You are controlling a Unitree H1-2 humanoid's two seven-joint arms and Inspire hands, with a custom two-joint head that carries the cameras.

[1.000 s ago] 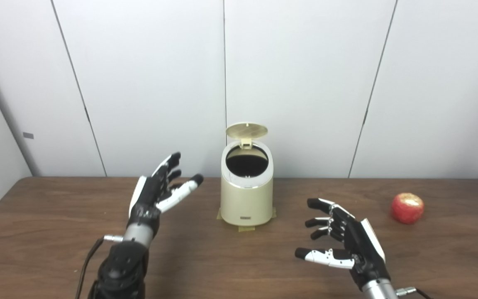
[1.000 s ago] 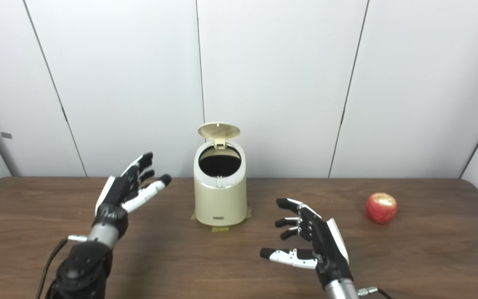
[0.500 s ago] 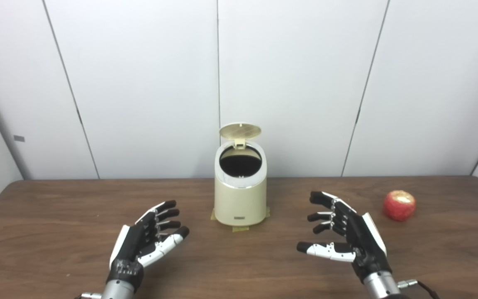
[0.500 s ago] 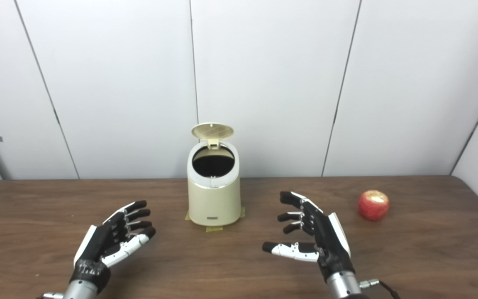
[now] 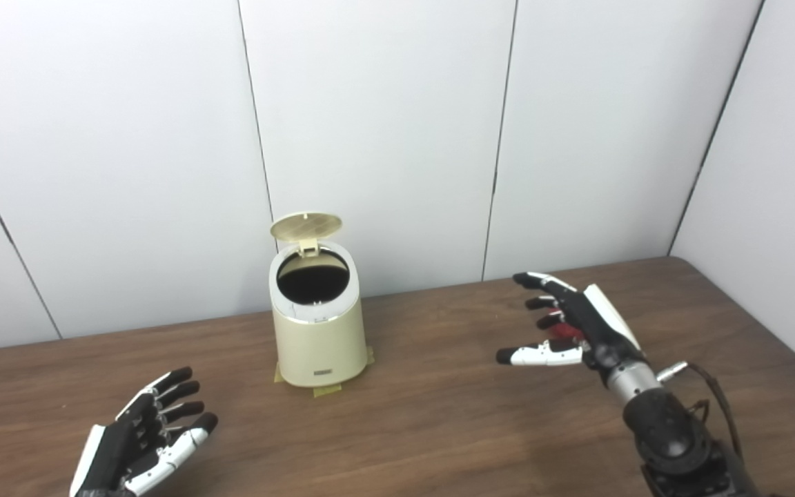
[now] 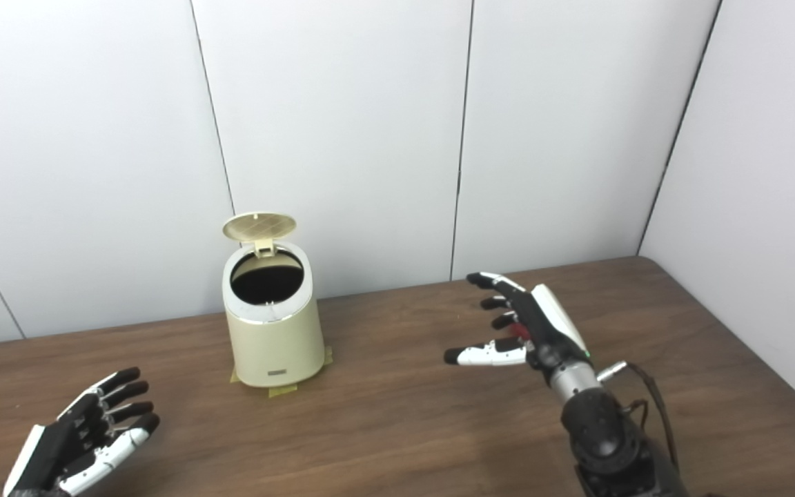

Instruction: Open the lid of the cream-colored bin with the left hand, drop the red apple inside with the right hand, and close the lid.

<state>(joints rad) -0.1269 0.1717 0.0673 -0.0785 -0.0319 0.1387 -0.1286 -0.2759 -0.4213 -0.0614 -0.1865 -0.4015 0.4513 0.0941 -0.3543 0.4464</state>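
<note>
Red apple (image 5: 564,330): mostly hidden behind right robot hand (image 5: 577,324); only a sliver showing between palm and fingers; on tabletop (image 5: 439,414) near far right, well apart from bin.
Cream bin (image 5: 316,331): upright, left of centre, yellow tape at base.
Lid (image 5: 306,226): hinged up at back, mouth fully exposed, dark inside.
Right robot hand: fingers spread, thumb out to the left, cupped over apple; holding nothing as far as visible; contact with apple not resolvable.
Left robot hand (image 5: 139,442): low at near left, fingers apart, empty, well apart from bin.
Step (judged): lid done, apple pickup pending.
Risk 1: closing off-centre, apple rolling toward the right edge; round, smooth, nothing to stop it.
Risk 2: apple occluded by own hand, so grasp alignment hard to verify from head views.
Risk 3: on carry, knocking raised lid shut or clipping bin rim; tape alone holding bin.
</note>
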